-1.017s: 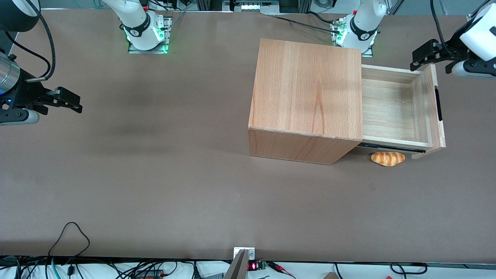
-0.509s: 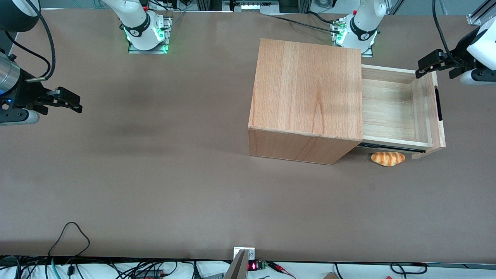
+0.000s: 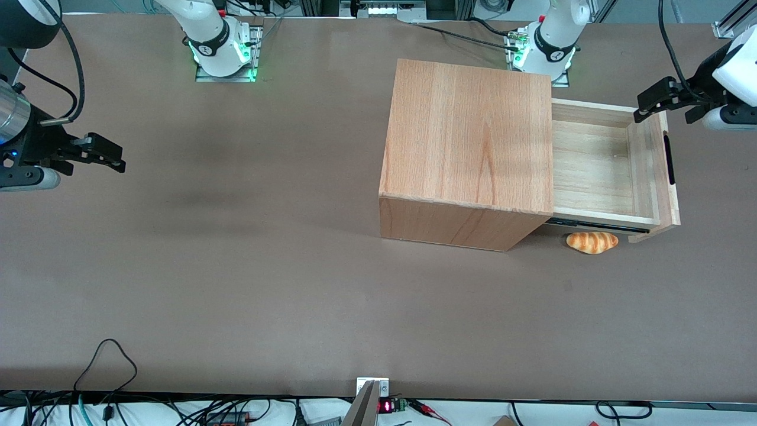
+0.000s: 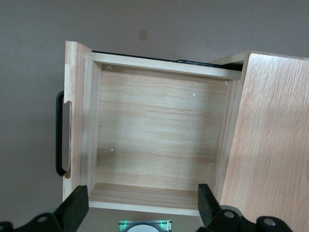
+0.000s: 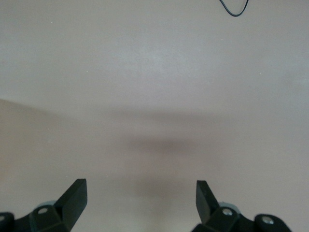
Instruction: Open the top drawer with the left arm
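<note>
Standing pulled well out of the wooden cabinet (image 3: 467, 148) toward the working arm's end of the table: top drawer (image 3: 597, 163), black handle (image 3: 669, 158) on its front panel. Left arm (image 3: 730, 65); gripper (image 3: 646, 106) above the drawer's corner, touching nothing. Bread roll (image 3: 592, 242) beside the drawer, nearer the front camera.

Wrist view: fingers (image 4: 75, 209) spread wide, empty, over the bare drawer (image 4: 154, 140).

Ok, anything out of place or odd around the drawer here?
Only the bread roll on the table, tucked beside the cabinet under the open top drawer. The drawer looks straight and undamaged, its tray bare. The left arm's end effector hovers open above its corner.
</note>
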### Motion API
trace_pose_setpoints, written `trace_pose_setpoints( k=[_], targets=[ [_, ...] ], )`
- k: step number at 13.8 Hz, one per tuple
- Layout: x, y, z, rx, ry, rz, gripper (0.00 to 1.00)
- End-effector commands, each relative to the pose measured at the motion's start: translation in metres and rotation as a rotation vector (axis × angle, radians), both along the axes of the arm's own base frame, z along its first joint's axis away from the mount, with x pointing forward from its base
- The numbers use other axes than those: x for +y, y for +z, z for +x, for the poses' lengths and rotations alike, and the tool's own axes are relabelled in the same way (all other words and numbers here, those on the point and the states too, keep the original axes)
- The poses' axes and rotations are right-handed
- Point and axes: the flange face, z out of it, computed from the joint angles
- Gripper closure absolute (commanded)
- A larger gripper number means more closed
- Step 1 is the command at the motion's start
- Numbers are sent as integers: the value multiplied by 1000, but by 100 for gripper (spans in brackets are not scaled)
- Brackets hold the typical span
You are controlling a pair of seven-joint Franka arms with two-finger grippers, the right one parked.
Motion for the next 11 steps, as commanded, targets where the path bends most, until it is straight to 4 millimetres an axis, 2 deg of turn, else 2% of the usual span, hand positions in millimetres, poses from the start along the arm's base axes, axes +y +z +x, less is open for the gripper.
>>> trace_pose_setpoints(
  k=[1, 3, 6, 10, 11],
  targets=[
    [5, 4, -6, -12, -6, 24, 0],
    [6, 1, -5, -7, -5, 23, 0],
    [8, -15, 5, 20, -5, 15, 0],
    [8, -22, 4, 34, -7, 20, 0],
    [7, -29, 3, 43, -8, 20, 0]
  ],
)
